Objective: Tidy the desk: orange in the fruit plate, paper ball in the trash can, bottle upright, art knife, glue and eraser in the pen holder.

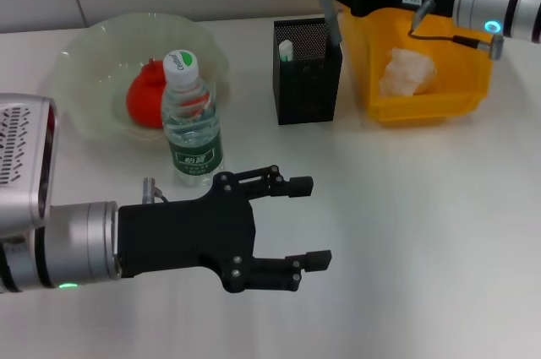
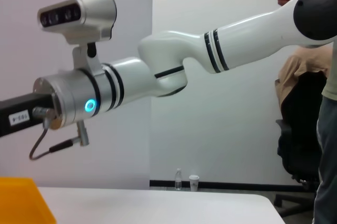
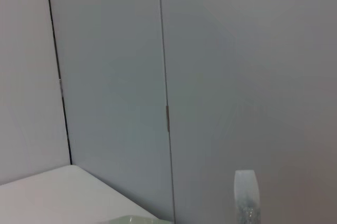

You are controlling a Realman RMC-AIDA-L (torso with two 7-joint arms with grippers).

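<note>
The orange lies in the pale green fruit plate at the back left. The bottle stands upright just in front of the plate. My left gripper hovers open and holds nothing, low over the table right of the bottle. The black mesh pen holder shows a white-capped stick inside; I cannot tell which item it is. The long grey item in my right gripper is most likely the art knife; the glue and eraser are otherwise hidden. The paper ball rests in the yellow trash can. My right gripper hangs above the pen holder's far right corner.
The white table stretches bare to the front and right. In the left wrist view my right arm spans the picture above a corner of the trash can, and a person stands beyond the table.
</note>
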